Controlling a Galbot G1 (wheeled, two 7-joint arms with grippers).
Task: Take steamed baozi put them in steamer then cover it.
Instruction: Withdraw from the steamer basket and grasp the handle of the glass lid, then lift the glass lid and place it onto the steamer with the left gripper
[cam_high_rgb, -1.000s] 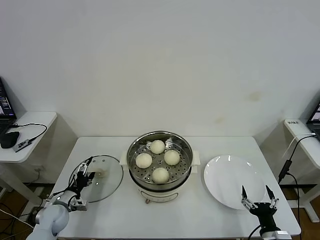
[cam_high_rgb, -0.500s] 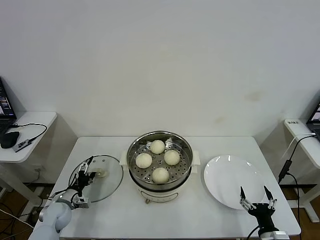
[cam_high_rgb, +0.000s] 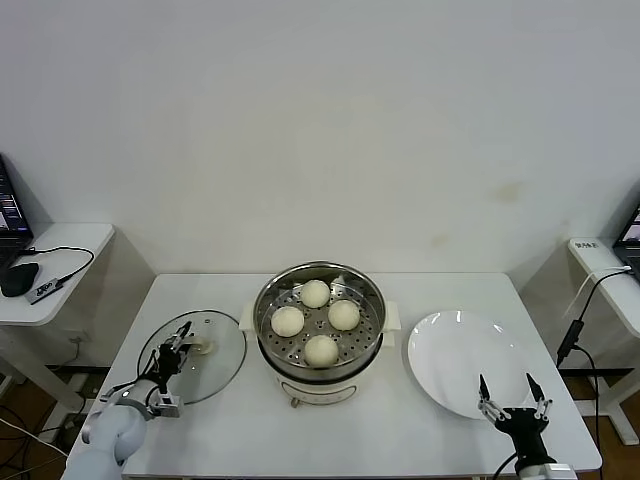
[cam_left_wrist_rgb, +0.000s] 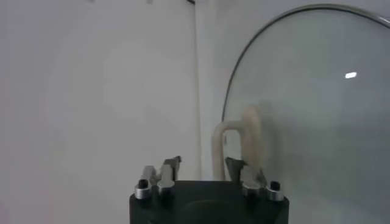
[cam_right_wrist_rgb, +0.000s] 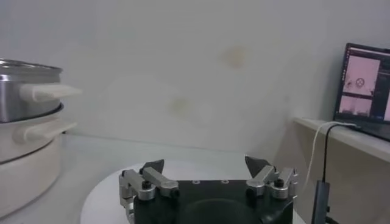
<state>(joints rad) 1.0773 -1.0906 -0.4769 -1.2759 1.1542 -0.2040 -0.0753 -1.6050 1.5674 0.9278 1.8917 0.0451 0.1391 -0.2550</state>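
Several cream-white steamed baozi (cam_high_rgb: 316, 293) sit on the perforated tray inside the steel steamer (cam_high_rgb: 266, 300) at the table's middle; the steamer (cam_right_wrist_rgb: 24, 91) stands uncovered. The clear glass lid (cam_high_rgb: 226, 362) lies flat on the table to its left. My left gripper (cam_high_rgb: 178, 340) is at the lid's cream handle (cam_high_rgb: 204, 347). In the left wrist view the handle's near bar stands between the jaws of my left gripper (cam_left_wrist_rgb: 204, 163), which are narrowing. My right gripper (cam_high_rgb: 512, 392) waits open, empty, at the plate's front edge.
A flat white plate (cam_high_rgb: 460, 355) lies right of the steamer. The table's front edge runs close behind both grippers. A side table (cam_high_rgb: 60, 240) with a mouse and cable stands at the left. Another with a laptop (cam_right_wrist_rgb: 365, 82) and cables stands at the right.
My left gripper's jaws have narrowed from wide open, and it has edged toward the lid's handle. The right gripper has sunk slightly toward the table's front edge.
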